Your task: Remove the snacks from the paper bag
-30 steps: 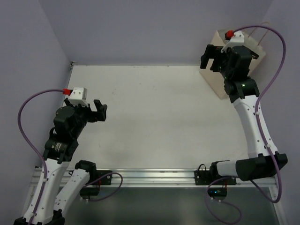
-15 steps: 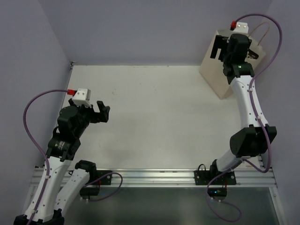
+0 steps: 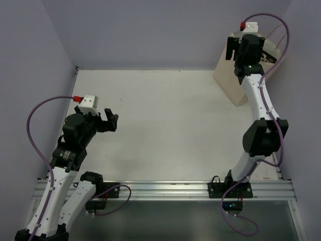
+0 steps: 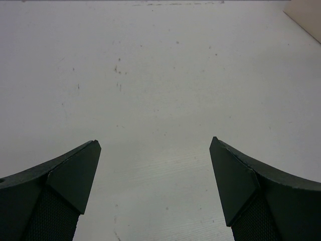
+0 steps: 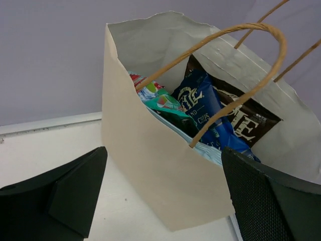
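The cream paper bag (image 3: 226,83) stands upright at the table's far right corner, mouth open, brown cord handles (image 5: 261,35) arching over it. Inside show snacks: a blue packet (image 5: 199,106), a dark brown-white packet (image 5: 248,120) behind it, and a green-red packet (image 5: 156,99) to their left. My right gripper (image 3: 232,49) hovers above the bag's near wall (image 5: 150,155), open, empty, its fingers either side of that wall in the right wrist view (image 5: 163,150). My left gripper (image 3: 108,120) is open over bare table at the left (image 4: 155,143), far from the bag.
Purple walls close in the table at the back, left and right, and the bag sits against the right wall. A corner of the bag (image 4: 307,14) shows far off in the left wrist view. A metal rail (image 3: 165,190) runs along the near edge.
The right arm has stretched out and carried its open gripper down and right, from in front of the bag to above it. The left arm has barely shifted.
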